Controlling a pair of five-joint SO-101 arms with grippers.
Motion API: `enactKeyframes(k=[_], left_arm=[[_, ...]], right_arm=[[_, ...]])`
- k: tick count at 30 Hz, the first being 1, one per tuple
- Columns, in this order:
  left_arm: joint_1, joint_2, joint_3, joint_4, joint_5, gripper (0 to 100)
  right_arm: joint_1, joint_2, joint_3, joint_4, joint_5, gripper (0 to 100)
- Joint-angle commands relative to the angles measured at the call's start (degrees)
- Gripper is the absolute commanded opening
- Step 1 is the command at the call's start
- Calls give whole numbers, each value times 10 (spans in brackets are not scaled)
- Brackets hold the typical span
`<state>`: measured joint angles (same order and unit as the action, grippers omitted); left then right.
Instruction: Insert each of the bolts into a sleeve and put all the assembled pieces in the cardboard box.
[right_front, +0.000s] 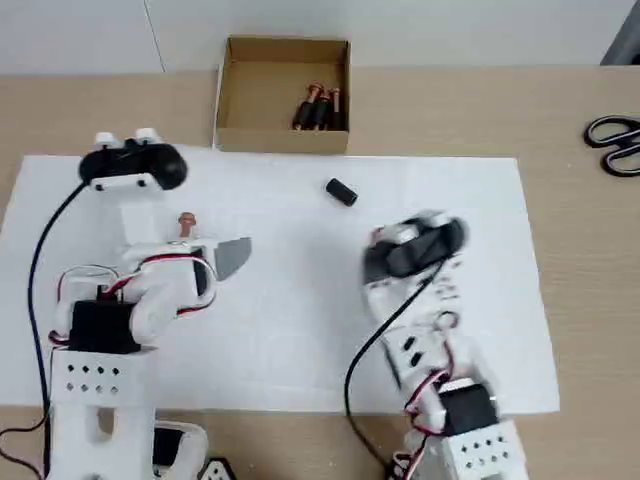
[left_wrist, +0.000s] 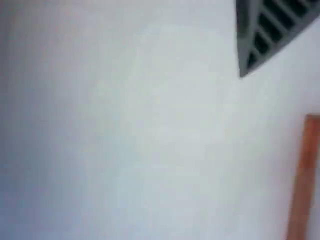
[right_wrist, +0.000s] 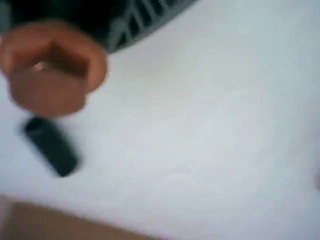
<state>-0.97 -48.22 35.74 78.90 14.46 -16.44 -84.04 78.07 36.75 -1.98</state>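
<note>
Toward the surface's (right_front: 560, 110) far edge lies the sleeve (right_front: 341, 191). It looks small, hard, light; grab its round sides. Right tool (right_front: 380, 240) grips a bolt (right_wrist: 50, 70). Left tool (right_front: 232, 256): empty.

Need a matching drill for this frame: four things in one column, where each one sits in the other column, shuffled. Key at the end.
Things
1. sleeve
2. scissors
3. assembled pieces
4. bolt

Places
A. inside the box
B. held in the right gripper
C. on the bare table, at the high view's right edge
D. lying on the white sheet, a little in front of the box

Pairs: 1-D, 2-C, 3-A, 4-B
</note>
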Motion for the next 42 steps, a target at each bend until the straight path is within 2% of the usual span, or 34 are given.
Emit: enactKeyframes(k=[1,12,21,32,42], left_arm=[[-20,-5,-16,37,0,317],[-79,-5,-17,67,0,317],[-113,-5,-16,124,-3,317],[-145,-5,-16,122,-1,317],[-144,-5,-16,122,-1,316]], right_arm=[[20,28,-134,61,-4,4],[19,400,-461,51,-4,4],[2,707,-695,-87,-7,4],[-22,1084,-910,-393,-5,4],[-62,1319,-1135,-424,-5,4]])
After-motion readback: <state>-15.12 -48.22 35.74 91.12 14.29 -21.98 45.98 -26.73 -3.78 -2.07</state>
